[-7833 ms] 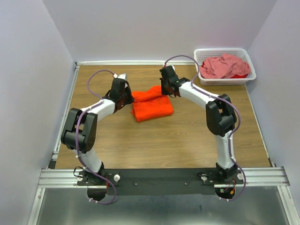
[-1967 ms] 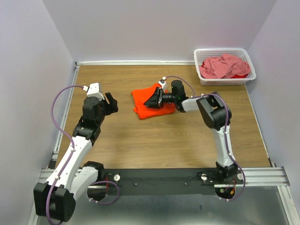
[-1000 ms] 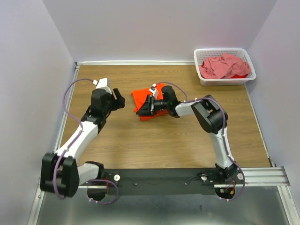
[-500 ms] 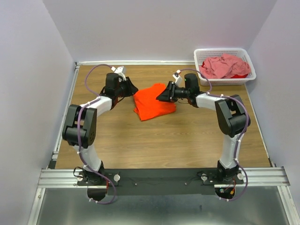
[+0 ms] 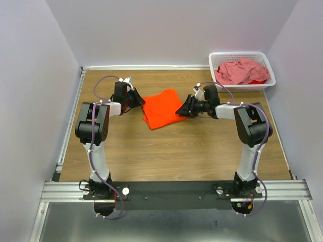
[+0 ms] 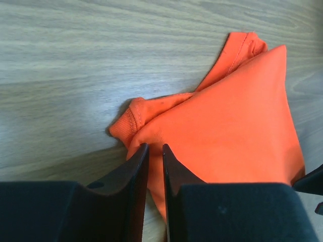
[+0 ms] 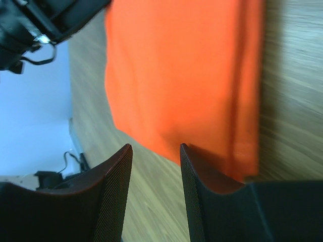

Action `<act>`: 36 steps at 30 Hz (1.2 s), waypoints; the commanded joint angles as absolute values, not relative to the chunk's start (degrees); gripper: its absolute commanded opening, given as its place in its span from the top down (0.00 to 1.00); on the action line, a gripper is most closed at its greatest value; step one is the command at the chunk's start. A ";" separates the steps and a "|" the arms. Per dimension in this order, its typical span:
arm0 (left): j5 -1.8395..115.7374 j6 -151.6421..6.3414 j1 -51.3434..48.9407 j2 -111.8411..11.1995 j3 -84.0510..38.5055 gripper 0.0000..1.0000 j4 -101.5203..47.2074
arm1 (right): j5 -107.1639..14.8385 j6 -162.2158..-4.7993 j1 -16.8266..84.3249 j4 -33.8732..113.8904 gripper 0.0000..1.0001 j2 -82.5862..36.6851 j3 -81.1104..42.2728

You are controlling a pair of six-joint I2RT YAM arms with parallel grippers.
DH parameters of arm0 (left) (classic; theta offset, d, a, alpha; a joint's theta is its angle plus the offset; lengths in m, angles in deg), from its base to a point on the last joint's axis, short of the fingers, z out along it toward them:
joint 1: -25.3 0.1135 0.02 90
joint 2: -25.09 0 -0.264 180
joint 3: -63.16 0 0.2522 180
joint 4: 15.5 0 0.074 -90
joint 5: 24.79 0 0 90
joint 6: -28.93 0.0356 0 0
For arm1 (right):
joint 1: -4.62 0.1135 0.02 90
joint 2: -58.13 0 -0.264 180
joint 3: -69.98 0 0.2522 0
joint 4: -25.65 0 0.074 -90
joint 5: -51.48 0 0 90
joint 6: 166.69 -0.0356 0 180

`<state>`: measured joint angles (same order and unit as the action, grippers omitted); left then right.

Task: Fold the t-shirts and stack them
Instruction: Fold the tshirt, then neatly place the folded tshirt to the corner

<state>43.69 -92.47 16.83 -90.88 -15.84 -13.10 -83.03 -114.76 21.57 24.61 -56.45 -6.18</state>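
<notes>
You have at least three t-shirts. The orange t-shirt (image 5: 162, 108), folded mid-table, looks near square, long axis perhaps near-to-far, ribbed collar pointing left. The pink and red t-shirts fill the one basket (image 5: 217, 83) far right. The left gripper (image 6: 155, 149) fingers nearly meet at the orange edge, grip unclear. The right gripper (image 7: 156, 152), fingers apart, has slid to its right edge

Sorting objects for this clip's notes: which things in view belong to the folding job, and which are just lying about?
Part of the job:
- orange t-shirt, lying partly folded
- pink and red t-shirts, crumpled in the basket

Just there:
- white basket, far right corner
- wooden table
</notes>
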 commanded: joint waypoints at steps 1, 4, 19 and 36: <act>44.64 -92.71 18.09 -91.11 -18.10 0.75 -16.25 | -77.20 -109.58 20.79 31.04 0.50 -53.05 -8.55; 45.61 -91.49 18.09 -90.06 -19.68 0.71 -18.53 | -74.21 -106.59 20.71 36.22 0.48 -52.79 -11.19; 56.24 -84.45 17.21 -65.54 -12.93 0.31 -29.17 | -61.64 -97.35 22.73 54.09 0.40 -57.80 -23.76; 67.32 -77.86 16.60 -45.67 1.93 0.30 -31.46 | -56.99 -94.45 27.39 60.77 0.65 -62.38 -25.53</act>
